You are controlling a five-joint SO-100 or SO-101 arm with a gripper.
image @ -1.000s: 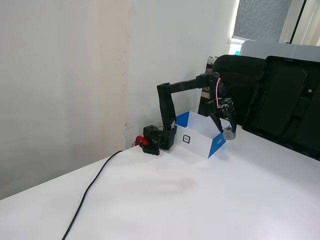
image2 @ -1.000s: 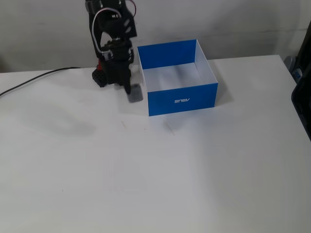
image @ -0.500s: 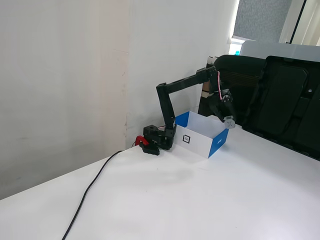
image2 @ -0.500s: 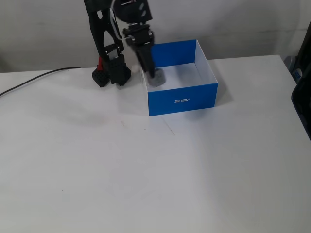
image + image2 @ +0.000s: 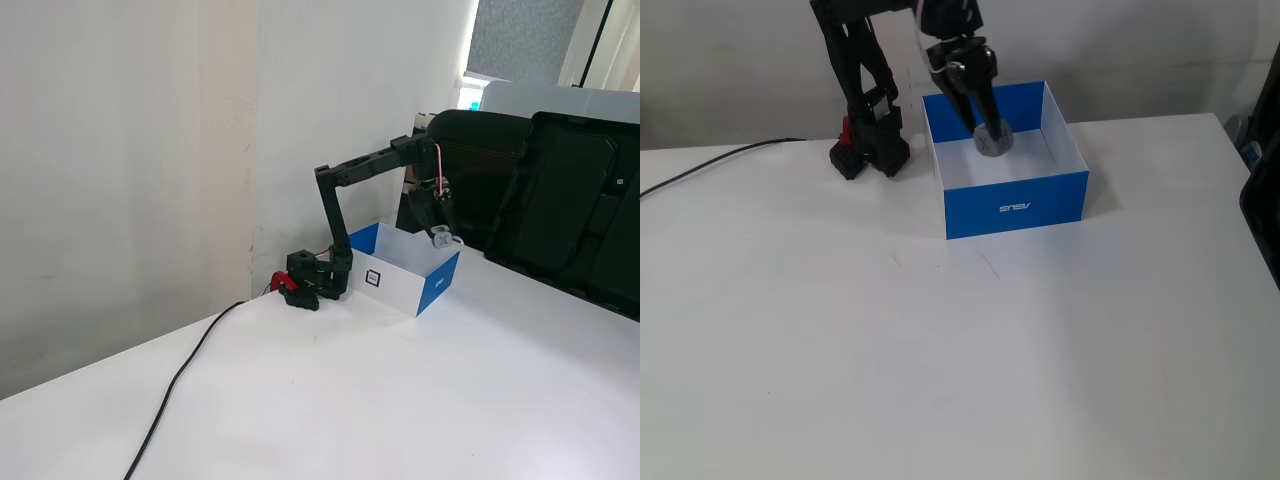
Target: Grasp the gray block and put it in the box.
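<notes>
The low rectangular open-topped box with blue side panels and white interior point(image 5: 1016, 208) is showing white lettering on its near blue wall in one fixed view, printed upside down and reading "ASUS" when turned; in the other fixed view its white side point(image 5: 392, 284) is carrying a small square black-and-white mark, too small to read. The black two-finger claw point(image 5: 990, 138) at the end of the black jointed robot arm point(image 5: 345, 172) is reaching down over the box's opening and is pinching the small gray cube with the X-shaped recess point(image 5: 994, 140) between its fingertips. The cube is hanging at the claw's tip, above the white floor of the box and inside the outline of its walls, nearer the far blue wall; in the side-on fixed view the cube point(image 5: 441, 238) is sitting just above the box rim, its X recess facing the camera. The arm's base is standing on the white tabletop point(image 5: 960, 360) just beside the box, with a black cable point(image 5: 185, 375) trailing away from it.
</notes>
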